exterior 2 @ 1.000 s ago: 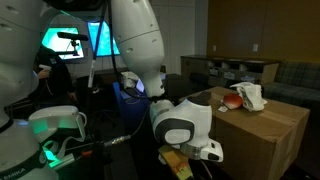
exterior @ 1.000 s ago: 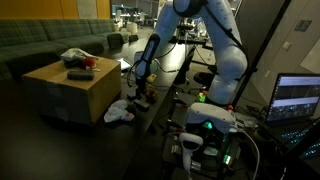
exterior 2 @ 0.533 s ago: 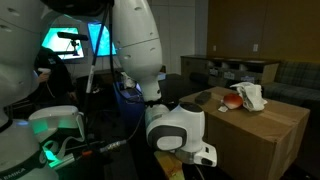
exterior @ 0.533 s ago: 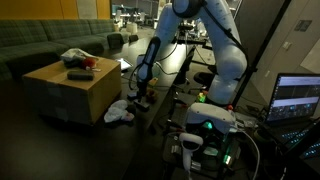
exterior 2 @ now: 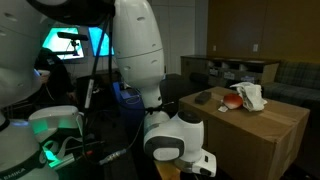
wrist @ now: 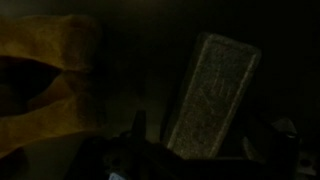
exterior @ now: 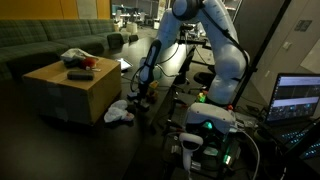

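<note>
My gripper [exterior: 141, 98] hangs low beside the brown box, just above the table top and close to a white cloth [exterior: 120, 112] lying there. In an exterior view the gripper [exterior 2: 205, 166] sits at the bottom edge, partly cut off. The wrist view is very dark. It shows a grey, speckled rectangular block [wrist: 212, 90] lying below the gripper [wrist: 205, 140], whose dark fingers stand wide apart with nothing between them. A crumpled yellow thing [wrist: 45, 80] lies to the left of the block.
On the box lie a white crumpled cloth [exterior: 75, 56], a red thing [exterior 2: 232, 99] and a dark flat object [exterior 2: 203, 97]. A sofa [exterior: 45, 42] stands behind. A laptop [exterior: 297, 98] and the robot's base with green lights [exterior: 208, 125] are nearby.
The wrist and gripper have sunk lower toward the table top and drifted a little sideways. The jaws have stayed wide apart.
</note>
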Controlling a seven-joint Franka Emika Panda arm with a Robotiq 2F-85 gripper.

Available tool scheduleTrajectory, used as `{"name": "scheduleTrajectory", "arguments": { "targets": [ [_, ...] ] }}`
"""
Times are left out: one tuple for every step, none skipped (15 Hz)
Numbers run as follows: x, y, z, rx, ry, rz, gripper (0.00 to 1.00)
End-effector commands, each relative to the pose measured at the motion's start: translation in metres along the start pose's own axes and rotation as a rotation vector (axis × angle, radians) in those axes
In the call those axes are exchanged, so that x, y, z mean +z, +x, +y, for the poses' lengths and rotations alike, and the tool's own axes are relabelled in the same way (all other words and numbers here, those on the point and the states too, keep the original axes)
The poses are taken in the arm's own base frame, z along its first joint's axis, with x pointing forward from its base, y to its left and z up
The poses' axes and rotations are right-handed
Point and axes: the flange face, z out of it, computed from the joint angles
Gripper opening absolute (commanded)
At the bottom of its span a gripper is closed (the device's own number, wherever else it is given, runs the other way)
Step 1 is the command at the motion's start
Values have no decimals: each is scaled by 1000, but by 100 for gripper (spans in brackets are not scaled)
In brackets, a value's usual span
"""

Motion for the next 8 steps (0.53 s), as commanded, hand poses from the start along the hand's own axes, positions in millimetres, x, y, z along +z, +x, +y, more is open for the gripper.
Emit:
{"name": "scheduleTrajectory", "arguments": {
  "targets": [
    [6,-1,6,5,8,32,100],
    [8,-2,7,4,7,33,100],
    [9,-3,7,2,9,34,100],
    [11,-3,7,-2,9,31,100],
    [13,-2,6,-4,10,30,100],
    [14,-2,5,-8,9,30,100],
    [16,-1,4,-11,5,29,100],
    [18,-1,4,-12,0,27,100]
  ]
}}
